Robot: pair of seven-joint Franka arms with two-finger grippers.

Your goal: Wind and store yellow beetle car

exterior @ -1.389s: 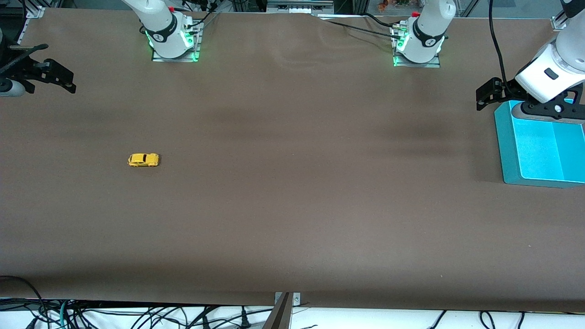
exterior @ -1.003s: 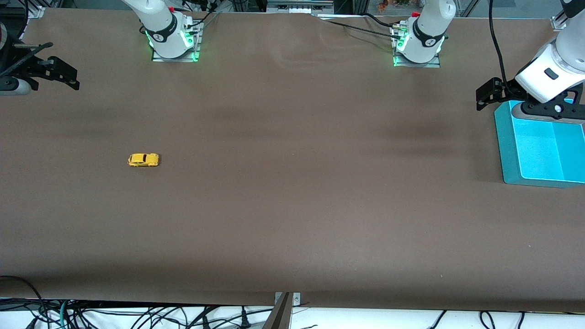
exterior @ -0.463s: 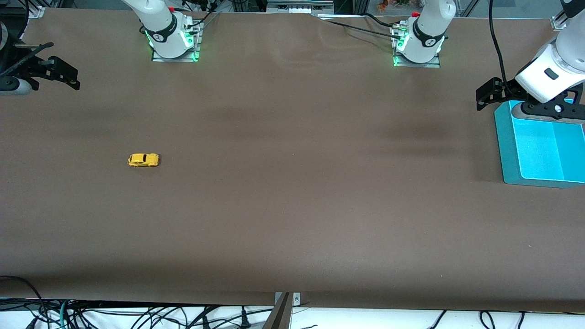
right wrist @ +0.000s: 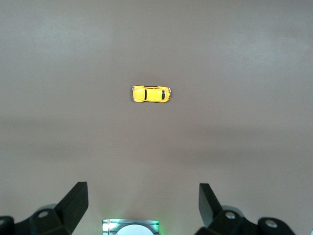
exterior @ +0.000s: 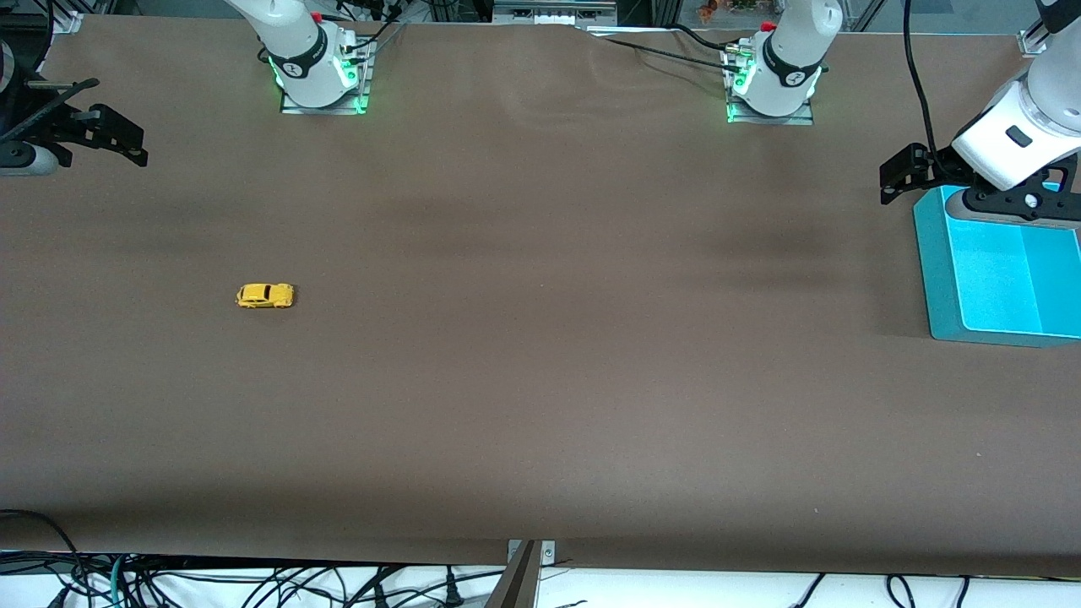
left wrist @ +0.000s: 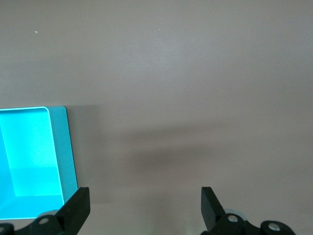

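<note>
The yellow beetle car [exterior: 265, 295] stands on its wheels on the brown table, toward the right arm's end. It also shows in the right wrist view [right wrist: 151, 93], well ahead of the fingers. My right gripper [exterior: 125, 142] is open and empty, up in the air over the table edge at the right arm's end; it also shows in its own wrist view [right wrist: 143, 193]. My left gripper [exterior: 897, 173] is open and empty, over the table beside the teal bin; it also shows in the left wrist view [left wrist: 145, 196].
An empty teal bin [exterior: 929, 262] sits at the left arm's end of the table, partly under the left arm, and shows in the left wrist view [left wrist: 69, 147]. The arm bases [exterior: 321, 80] [exterior: 773, 84] stand along the table's top edge.
The right gripper shifted slightly over the table edge at the start, then held still. The car, the bin and the left arm have not moved.
</note>
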